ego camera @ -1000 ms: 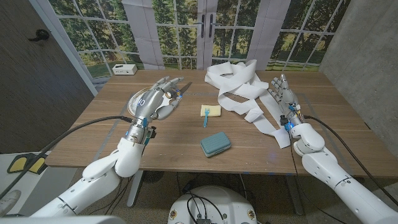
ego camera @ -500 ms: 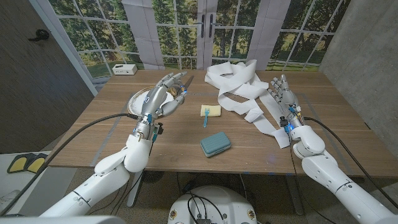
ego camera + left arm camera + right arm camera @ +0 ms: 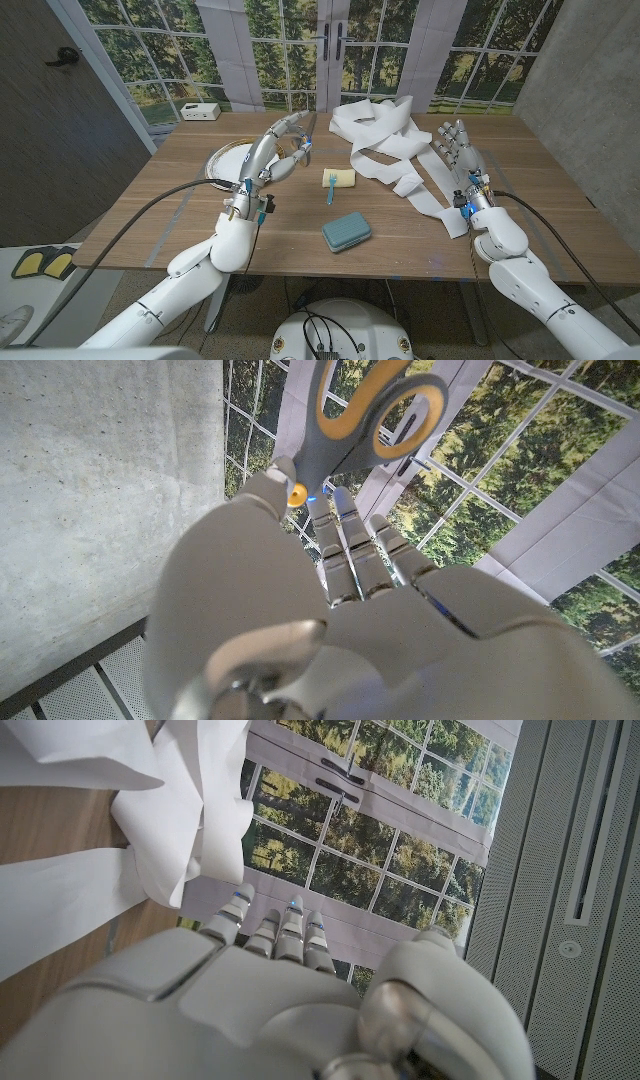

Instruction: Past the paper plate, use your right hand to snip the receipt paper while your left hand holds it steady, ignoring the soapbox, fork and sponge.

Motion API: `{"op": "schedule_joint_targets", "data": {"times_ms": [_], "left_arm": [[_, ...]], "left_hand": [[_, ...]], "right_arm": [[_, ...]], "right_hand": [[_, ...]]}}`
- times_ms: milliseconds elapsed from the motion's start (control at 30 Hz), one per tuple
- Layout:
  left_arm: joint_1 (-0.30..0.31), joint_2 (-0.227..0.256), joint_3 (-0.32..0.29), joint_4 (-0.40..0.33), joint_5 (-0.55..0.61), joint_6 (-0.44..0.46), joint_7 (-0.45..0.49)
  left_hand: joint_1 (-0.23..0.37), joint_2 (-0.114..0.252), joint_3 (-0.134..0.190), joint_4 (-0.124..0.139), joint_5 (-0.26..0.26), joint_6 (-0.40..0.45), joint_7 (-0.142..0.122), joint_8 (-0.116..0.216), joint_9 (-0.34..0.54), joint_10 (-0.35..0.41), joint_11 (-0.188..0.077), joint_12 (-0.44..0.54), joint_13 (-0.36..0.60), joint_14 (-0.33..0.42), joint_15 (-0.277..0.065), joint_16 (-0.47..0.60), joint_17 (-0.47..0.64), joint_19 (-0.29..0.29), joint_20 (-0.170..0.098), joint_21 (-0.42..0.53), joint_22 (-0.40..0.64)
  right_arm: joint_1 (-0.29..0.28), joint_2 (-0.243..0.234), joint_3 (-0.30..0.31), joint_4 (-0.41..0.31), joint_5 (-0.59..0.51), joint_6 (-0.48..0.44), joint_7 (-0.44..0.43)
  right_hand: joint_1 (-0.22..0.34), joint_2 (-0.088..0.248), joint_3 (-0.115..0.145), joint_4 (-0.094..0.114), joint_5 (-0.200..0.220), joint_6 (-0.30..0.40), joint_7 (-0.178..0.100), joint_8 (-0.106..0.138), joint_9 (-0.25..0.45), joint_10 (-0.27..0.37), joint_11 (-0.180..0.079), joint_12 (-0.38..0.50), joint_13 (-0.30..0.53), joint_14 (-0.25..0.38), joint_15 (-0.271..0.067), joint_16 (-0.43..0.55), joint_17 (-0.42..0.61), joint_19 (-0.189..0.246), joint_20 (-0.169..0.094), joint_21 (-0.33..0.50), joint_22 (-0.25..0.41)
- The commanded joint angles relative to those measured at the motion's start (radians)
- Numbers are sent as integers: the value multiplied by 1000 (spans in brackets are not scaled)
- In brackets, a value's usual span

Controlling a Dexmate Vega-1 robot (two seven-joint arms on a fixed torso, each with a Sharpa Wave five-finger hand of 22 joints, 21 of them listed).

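Note:
My left hand [image 3: 278, 152] is lifted above the table just right of the paper plate [image 3: 222, 160] and grips a pair of scissors [image 3: 352, 415] with grey and yellow handles; the handles stick out past its fingers [image 3: 350, 550]. The scissors' blades show above the fingers. The white receipt paper [image 3: 376, 132] lies in a loose, looping heap at the back middle, with strips running toward the right front. Beside those strips my right hand [image 3: 456, 156] stands with its fingers stretched out and apart, holding nothing. The paper [image 3: 160, 810] also lies close ahead of the right hand [image 3: 250, 990].
A yellow sponge [image 3: 343, 178] with a blue fork [image 3: 329, 188] partly on it lies mid-table. A teal soapbox [image 3: 346, 232] sits nearer the front edge. A small white box [image 3: 200, 111] stands at the far left corner. Windows and a door stand behind the table.
My left hand has risen and moved right, from over the paper plate toward the receipt paper, carrying the scissors. The right hand has barely shifted.

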Motion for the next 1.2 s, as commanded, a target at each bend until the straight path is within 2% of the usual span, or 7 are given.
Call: {"op": "schedule_joint_targets", "data": {"times_ms": [33, 567, 867, 1200], "left_arm": [[11, -38, 7, -7, -77, -45, -63], [43, -83, -27, -19, -169, -63, -109], [50, -89, -46, -26, -225, -59, -153], [61, -109, -70, -26, -293, -54, -175]], "left_hand": [[6, 11, -4, -1, -1, 5, 10, 1, 4, 187, -192, 11, 3, -6, -187, -4, 4, -1, 7, -3, 6], [6, 13, -6, -1, -3, 9, 17, 0, 4, 184, -193, 19, -2, -4, -184, -10, 8, -4, 10, -4, 6], [7, 14, -8, -1, -5, 9, 18, -1, 4, 179, -194, 23, -3, -3, -184, -13, 11, -5, 12, -4, 6], [5, 13, -13, 0, -9, 41, 36, 8, 4, 176, -195, 31, -8, -1, -183, -16, 17, -7, 14, -4, 6]], "right_arm": [[-48, -18, 15, -58, -7, 7, 9], [-35, -17, 6, -58, -9, -1, 30], [-14, -16, -4, -47, -7, -7, 45], [-14, -18, -3, -47, -2, -6, 49]], "right_hand": [[12, 1, 2, -1, -2, 11, 1, 9, 4, 15, 1, 7, 2, 4, 5, 3, 1, 4, 7, -1, 6], [23, 0, 9, -8, -3, 12, 4, 8, 4, 18, 3, 6, 3, 3, 4, 3, 1, 4, 9, -1, 6], [28, -1, 12, -11, -5, 13, 5, 7, 4, 18, 6, 4, 4, 4, 6, 3, 1, 4, 9, 0, 6], [28, -2, 14, -12, -6, 14, 5, 6, 4, 19, 3, 3, 4, 4, 3, 3, 2, 4, 9, 0, 6]]}}
